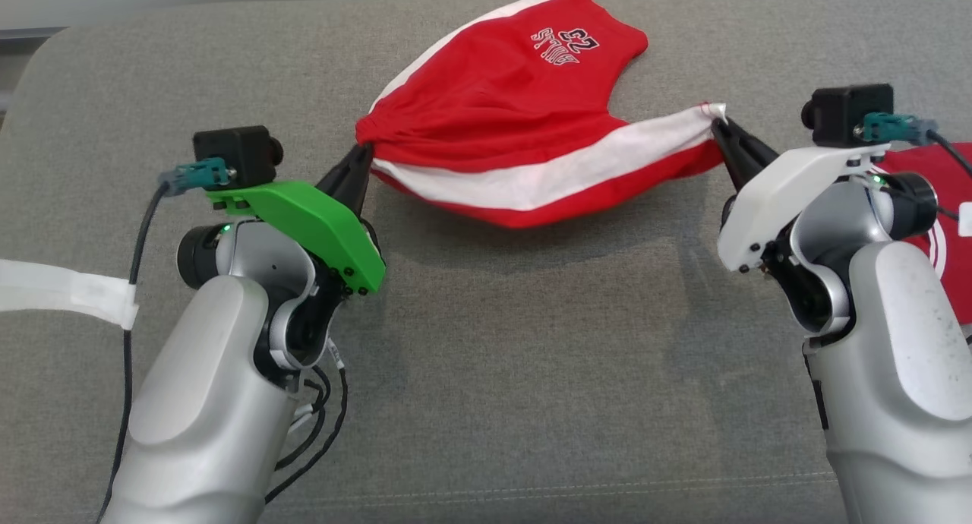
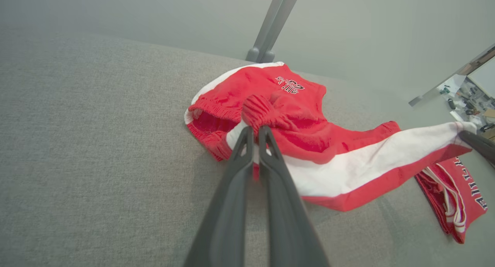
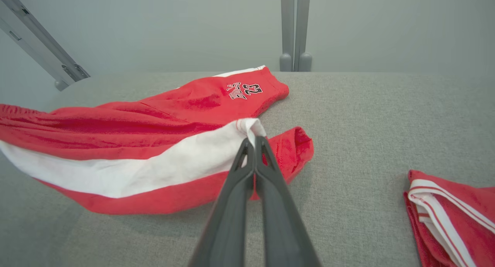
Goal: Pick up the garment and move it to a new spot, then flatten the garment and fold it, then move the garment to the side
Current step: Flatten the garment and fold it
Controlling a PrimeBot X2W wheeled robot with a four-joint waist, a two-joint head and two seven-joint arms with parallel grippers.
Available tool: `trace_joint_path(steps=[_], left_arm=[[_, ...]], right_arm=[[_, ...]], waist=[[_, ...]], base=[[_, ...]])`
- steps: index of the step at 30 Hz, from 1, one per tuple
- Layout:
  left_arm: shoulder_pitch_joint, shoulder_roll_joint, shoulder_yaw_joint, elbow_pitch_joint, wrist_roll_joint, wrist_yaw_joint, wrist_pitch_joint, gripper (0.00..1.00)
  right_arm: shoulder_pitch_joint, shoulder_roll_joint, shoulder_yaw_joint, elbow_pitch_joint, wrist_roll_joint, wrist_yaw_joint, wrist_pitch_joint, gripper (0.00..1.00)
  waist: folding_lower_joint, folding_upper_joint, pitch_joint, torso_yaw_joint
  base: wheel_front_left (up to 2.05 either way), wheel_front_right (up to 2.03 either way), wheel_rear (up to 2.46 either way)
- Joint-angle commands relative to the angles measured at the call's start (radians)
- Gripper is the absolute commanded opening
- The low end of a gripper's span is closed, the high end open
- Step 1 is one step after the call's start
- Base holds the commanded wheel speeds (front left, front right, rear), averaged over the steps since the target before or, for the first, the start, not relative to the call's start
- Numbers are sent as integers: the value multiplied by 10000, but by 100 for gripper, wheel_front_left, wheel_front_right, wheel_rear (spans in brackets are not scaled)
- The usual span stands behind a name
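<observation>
The shorts stretch left to right between the arms, their far leg trailing on the grey surface. The left end effector is clenched on the waistband, the right end effector on the white-striped hem, so each arm holds its nearer end.

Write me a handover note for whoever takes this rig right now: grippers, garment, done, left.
Left gripper: shut on the red shorts at the gathered waistband.
Right gripper: shut on the end of the white stripe.
Shorts: stretched between both grippers, printed leg lying on the grey surface. Another folded red garment lies at the right.
Done: both grips made.
Left: move, flatten, fold, set aside.
</observation>
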Motion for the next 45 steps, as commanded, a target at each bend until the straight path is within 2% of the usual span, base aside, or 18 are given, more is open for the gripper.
trace_joint_path(steps=[1, 5, 10, 14, 18, 21, 24, 27, 32, 36, 39, 45], left_arm=[[-216, -126, 357, -166, -255, 21, -364, 0], [-572, -307, 821, -292, -613, 97, -638, 0], [-1519, -425, 1227, -53, -808, 280, -679, 0], [-2689, -492, 1496, 475, -893, 359, -658, 0], [-4180, -483, 1845, 1146, -764, 421, -1037, 0], [-5308, -550, 1929, 1678, -593, 329, -1477, 0], [-6408, -615, 2035, 2161, -508, 151, -2003, 0], [-7528, -830, 2132, 2353, -662, -493, -2679, 0], [-8883, -937, 2275, 2837, -472, -1161, -4173, 0], [-9663, -983, 2409, 3076, -183, -1518, -5050, 0], [-9914, -1027, 2532, 2977, -106, -1737, -5226, 0], [-9868, -1164, 3661, 1652, 280, -2094, -5315, 0]], right_arm=[[-280, -114, 107, -405, 385, -1, -173, 0], [-866, -311, 356, -809, 842, -1, -292, 0], [-2148, -391, 814, -457, 1555, -1, -261, 0], [-3631, -210, 1074, 568, 2330, 1, -459, 0], [-5475, -178, 1191, 2055, 2086, -1, -1289, 0], [-6912, -67, 912, 3305, 1876, 1, -2114, 0], [-8263, 20, 678, 4406, 1472, -1, -2846, 0], [-9674, 87, 151, 5190, 1068, 1, -3477, 0], [-11398, 167, -1029, 6123, 123, 1, -4856, 0], [-12505, 188, -1778, 6352, -754, -1, -6055, 0], [-12863, 214, -2043, 6319, -1060, -2, -6592, 0], [-13315, 222, -2145, 5308, -1295, -10, -7175, 0]], waist=[[0, 0, -131, -140], [0, 0, -41, -352], [0, 0, 679, -640], [0, 0, 1622, -873], [0, 0, 2699, -1074], [0, 0, 3413, -1099], [0, 0, 4007, -1098], [0, 0, 4760, -1057], [0, 0, 5524, -932], [0, 0, 5882, -886], [0, 0, 5992, -898], [0, 0, 6276, -950]], base=[[0, 0, 0], [0, 0, 0], [0, 0, 0], [0, 0, 0], [0, 0, 0], [0, 0, 0], [0, 0, 0], [0, 0, 0], [0, 0, 0], [0, 0, 0], [0, 0, 0], [0, 0, 0]])
